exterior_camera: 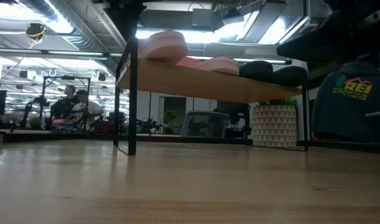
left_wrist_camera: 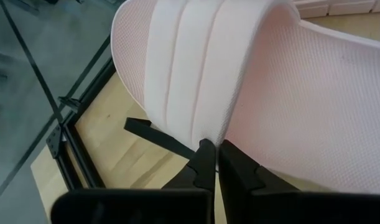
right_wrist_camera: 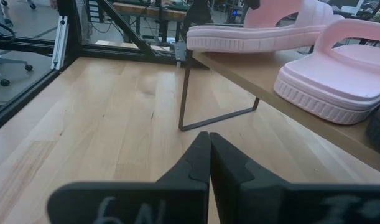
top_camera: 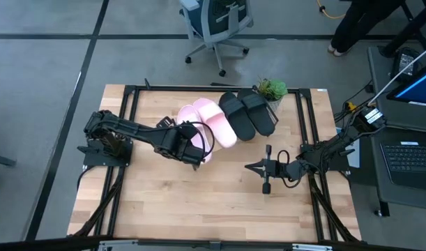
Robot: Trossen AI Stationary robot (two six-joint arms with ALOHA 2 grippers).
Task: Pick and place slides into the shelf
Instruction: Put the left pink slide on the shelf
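left gripper (top_camera: 196, 149) shut, empty, just beside the pink slide's (top_camera: 192, 124) strap, at the shelf's (exterior_camera: 196, 81) left end beside its mate. i should seat it flat. right gripper (top_camera: 253, 167) closed, empty.

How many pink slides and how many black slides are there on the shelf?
Pink slides: 2
Black slides: 2
Total: 4, all on the shelf
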